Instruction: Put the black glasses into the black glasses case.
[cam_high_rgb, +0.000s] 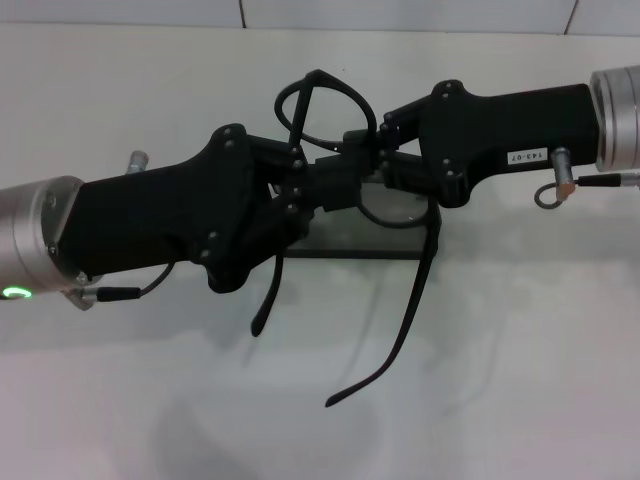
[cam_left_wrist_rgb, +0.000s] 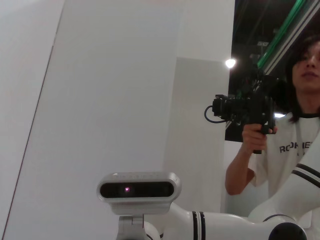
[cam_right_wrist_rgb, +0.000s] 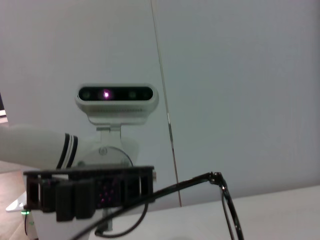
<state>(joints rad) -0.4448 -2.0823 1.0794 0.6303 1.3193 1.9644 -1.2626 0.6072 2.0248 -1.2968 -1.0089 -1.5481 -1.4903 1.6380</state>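
Observation:
In the head view the black glasses (cam_high_rgb: 318, 92) hang tilted in the air between my two grippers. One lens rim points up, the other (cam_high_rgb: 402, 208) sits lower, and both temple arms (cam_high_rgb: 400, 320) dangle down. My left gripper (cam_high_rgb: 318, 185) reaches in from the left and is shut on the frame near its middle. My right gripper (cam_high_rgb: 362, 143) reaches in from the right and is shut on the frame too. The black glasses case (cam_high_rgb: 350, 248) lies on the table under them, mostly hidden. The right wrist view shows a temple arm (cam_right_wrist_rgb: 187, 186).
The white table (cam_high_rgb: 520, 380) stretches all round, with a wall seam at the back. The left wrist view shows my right wrist camera (cam_left_wrist_rgb: 137, 190) and a person (cam_left_wrist_rgb: 295, 145) holding a camera beyond the table. The right wrist view shows the left wrist camera (cam_right_wrist_rgb: 115, 96).

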